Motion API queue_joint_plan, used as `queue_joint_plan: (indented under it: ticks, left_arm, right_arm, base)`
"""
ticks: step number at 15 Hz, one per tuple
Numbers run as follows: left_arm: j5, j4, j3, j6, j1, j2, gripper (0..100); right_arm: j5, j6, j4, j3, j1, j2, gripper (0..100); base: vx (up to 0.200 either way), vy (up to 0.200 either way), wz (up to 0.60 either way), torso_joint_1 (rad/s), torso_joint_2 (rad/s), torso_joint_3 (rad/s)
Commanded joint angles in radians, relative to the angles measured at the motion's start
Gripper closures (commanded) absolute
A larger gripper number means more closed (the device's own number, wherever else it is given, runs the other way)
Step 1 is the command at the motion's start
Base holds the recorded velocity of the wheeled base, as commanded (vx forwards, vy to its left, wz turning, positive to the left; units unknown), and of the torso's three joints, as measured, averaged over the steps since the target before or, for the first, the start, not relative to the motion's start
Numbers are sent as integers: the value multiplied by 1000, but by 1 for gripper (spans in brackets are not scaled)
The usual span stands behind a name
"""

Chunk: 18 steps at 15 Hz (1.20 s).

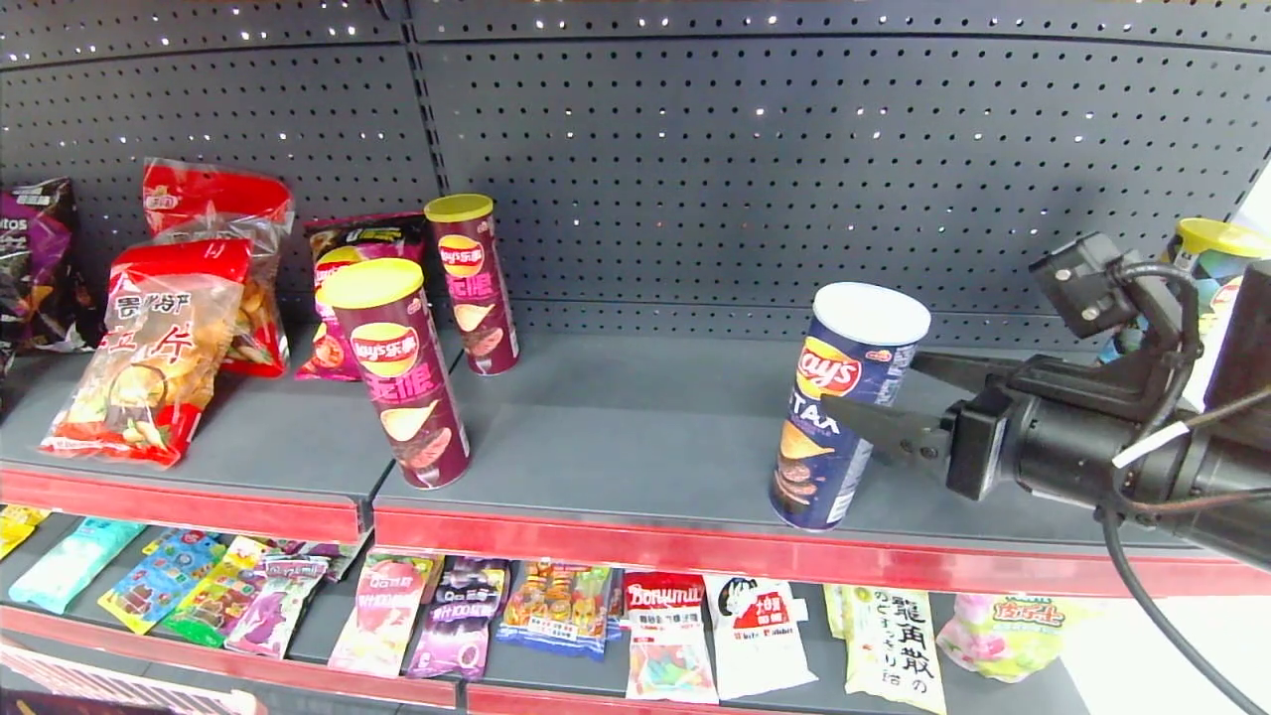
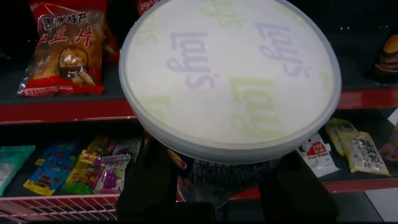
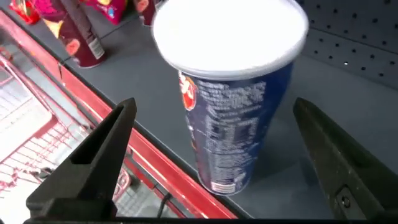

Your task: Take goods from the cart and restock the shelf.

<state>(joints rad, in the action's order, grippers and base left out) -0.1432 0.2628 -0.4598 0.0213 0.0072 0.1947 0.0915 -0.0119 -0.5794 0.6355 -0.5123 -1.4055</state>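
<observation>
Blue chip can (image 1: 844, 417) stands upright by the shelf's (image 1: 635, 437) near edge, between the open right gripper's (image 1: 869, 382) spread fingers. Bare shelf lies to its left. Left gripper (image 2: 217, 193) clamps a white-lidded can (image 2: 230, 74).

print | blue can (image 1: 844, 417): oval logo, block letters, small-print panel | near can (image 2: 211, 180): faint logo repeated across lid | maroon cans (image 1: 397, 377): oval logo, large characters | red bag (image 1: 149, 348): large characters | lower-shelf packets (image 1: 894, 636): characters

Right claw (image 1: 874, 382) level, fingers wide apart — left claw (image 2: 221, 199) clamped
</observation>
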Motion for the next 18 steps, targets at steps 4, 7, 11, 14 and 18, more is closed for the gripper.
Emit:
queue_joint_plan:
  ticks: [4, 7, 11, 14, 18]
  left_arm:
    - [-1, 1, 1, 0, 0, 0, 100]
    - [2, 4, 3, -1, 0, -8, 100]
    - [5, 6, 18, -1, 0, -26, 100]
    - [5, 4, 18, 0, 0, -24, 100]
    - [5, 4, 18, 0, 0, -24, 100]
  right_arm:
    - [-93, -3, 0, 23, -29, -56, 0]
    - [-128, -2, 0, 81, -35, -102, 0]
    - [-187, -3, 0, 112, -83, -135, 0]
    - [-231, -11, 0, 145, -84, -164, 0]
    - [-269, -30, 0, 154, -83, -185, 0]
  base:
    - [0, 0, 0, 0, 0, 0]
    - [0, 0, 0, 0, 0, 0]
    - [0, 0, 0, 0, 0, 0]
    - [0, 0, 0, 0, 0, 0]
    - [0, 0, 0, 0, 0, 0]
